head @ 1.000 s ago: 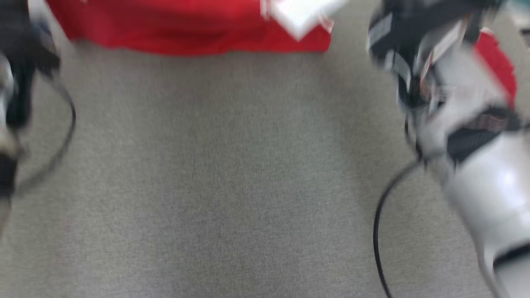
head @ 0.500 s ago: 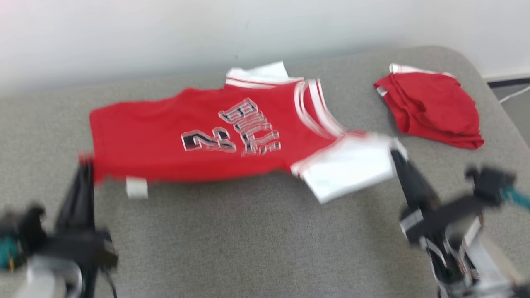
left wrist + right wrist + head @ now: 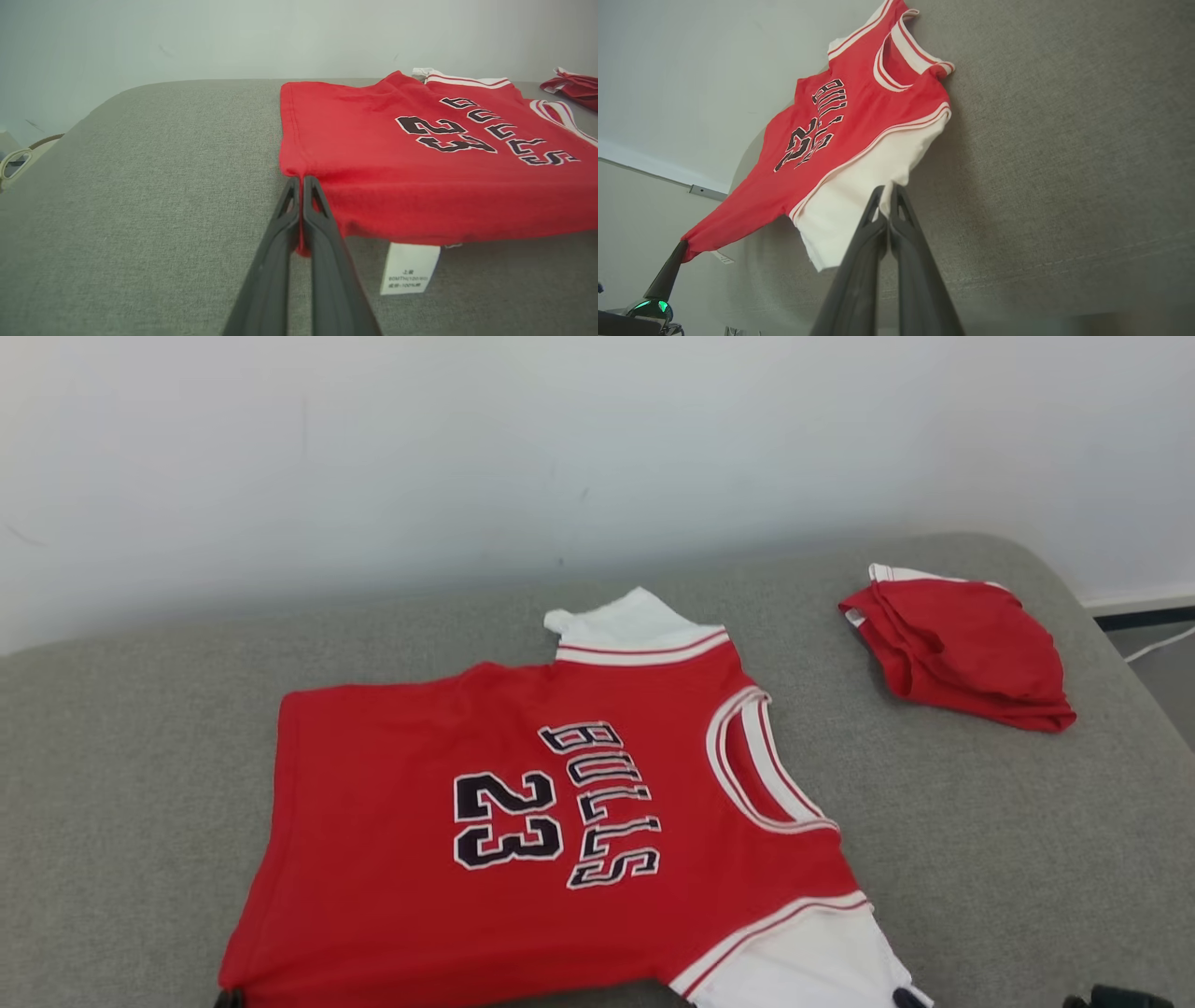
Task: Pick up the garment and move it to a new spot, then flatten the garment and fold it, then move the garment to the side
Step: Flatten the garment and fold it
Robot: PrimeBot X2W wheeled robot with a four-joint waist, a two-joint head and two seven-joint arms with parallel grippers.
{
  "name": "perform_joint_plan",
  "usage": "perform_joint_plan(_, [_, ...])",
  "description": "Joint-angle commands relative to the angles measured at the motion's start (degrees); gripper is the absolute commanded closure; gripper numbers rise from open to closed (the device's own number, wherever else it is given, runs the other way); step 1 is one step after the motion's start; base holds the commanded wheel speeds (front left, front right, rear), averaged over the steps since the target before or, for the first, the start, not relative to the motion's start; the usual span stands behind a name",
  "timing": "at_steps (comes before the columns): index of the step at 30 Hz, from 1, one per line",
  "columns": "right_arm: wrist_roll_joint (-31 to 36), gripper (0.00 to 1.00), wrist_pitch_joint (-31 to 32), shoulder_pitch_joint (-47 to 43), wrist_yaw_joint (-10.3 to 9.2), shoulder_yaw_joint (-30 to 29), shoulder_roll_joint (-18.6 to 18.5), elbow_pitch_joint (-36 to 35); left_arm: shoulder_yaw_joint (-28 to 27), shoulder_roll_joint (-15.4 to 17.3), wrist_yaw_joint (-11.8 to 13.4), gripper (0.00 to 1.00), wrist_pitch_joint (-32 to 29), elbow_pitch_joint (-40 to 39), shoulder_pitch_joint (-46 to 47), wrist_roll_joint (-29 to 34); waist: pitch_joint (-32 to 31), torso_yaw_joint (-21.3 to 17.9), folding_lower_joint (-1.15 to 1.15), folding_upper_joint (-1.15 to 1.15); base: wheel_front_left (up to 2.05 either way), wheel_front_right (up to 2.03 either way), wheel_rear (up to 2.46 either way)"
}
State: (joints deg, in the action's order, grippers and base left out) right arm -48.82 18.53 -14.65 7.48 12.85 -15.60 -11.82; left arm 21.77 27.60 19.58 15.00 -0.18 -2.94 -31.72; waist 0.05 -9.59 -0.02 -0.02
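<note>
Head cam chops the jersey (image 3: 485,803) off at the bottom edge, so its near hem and part of the white sleeve (image 3: 803,961) are out of frame. In the left wrist view the hem corner disappears between the pinched-together fingers of the left gripper (image 3: 301,179). The care label (image 3: 410,268) print is too tiny to read, and the other red garment (image 3: 572,86) runs off the right side. Same deal with the right gripper (image 3: 889,187), which hides the sleeve's edge.
</note>
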Motion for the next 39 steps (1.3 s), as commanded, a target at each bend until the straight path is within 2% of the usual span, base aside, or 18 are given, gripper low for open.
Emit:
perform_joint_plan(1, [1.3,1.00,2.0,-1.8,0.04,-1.9,1.2,-1.6,-0.6,-0.6,0.1,1.00,0.2,0.0,-2.1,0.5,-1.1,0.4,0.02,0.02,0.00,0.00,0.00])
perform_joint_plan(8, [7.0,1.00,8.7,-6.8,0.04,-5.5,7.1,-4.0,-0.2,-3.0,-0.9,1.00,0.3,1.3,-5.3,1.7,-1.0,1.8,0.02,0.02,0.00,0.00,0.00])
perform_joint_plan(14, [9.2,1.00,6.3,-4.4,0.04,-5.9,9.5,-4.1,-0.2,-4.5,-3.4,1.00,0.2,5.0,-3.3,2.0,-0.6,2.6,0.02,0.02,0.00,0.00,0.00])
perform_joint_plan(19, [8.5,1.00,3.6,-0.2,0.04,-6.2,10.4,-4.2,0.1,-4.7,-4.5,1.00,0.2,6.7,-1.1,3.2,-0.3,2.5,0.02,0.02,0.00,0.00,0.00])
perform_joint_plan(21, [9.1,1.00,3.3,2.0,0.04,-5.6,10.2,-3.6,0.1,-3.9,-5.3,1.00,0.2,7.5,0.2,3.5,-0.2,2.3,0.02,0.02,0.00,0.00,0.00])
perform_joint_plan(28, [8.9,1.00,3.5,10.3,0.04,-4.0,9.4,1.8,1.3,-2.5,-7.4,1.00,-2.1,10.5,5.9,4.6,0.3,1.5,0.02,0.02,0.00,0.00,0.00])
perform_joint_plan(39, [9.3,1.00,2.3,27.5,0.04,-1.9,8.9,20.3,3.3,-2.8,-11.7,1.00,-5.2,20.2,18.3,5.2,4.1,0.5,0.02,0.02,0.00,0.00,0.00])
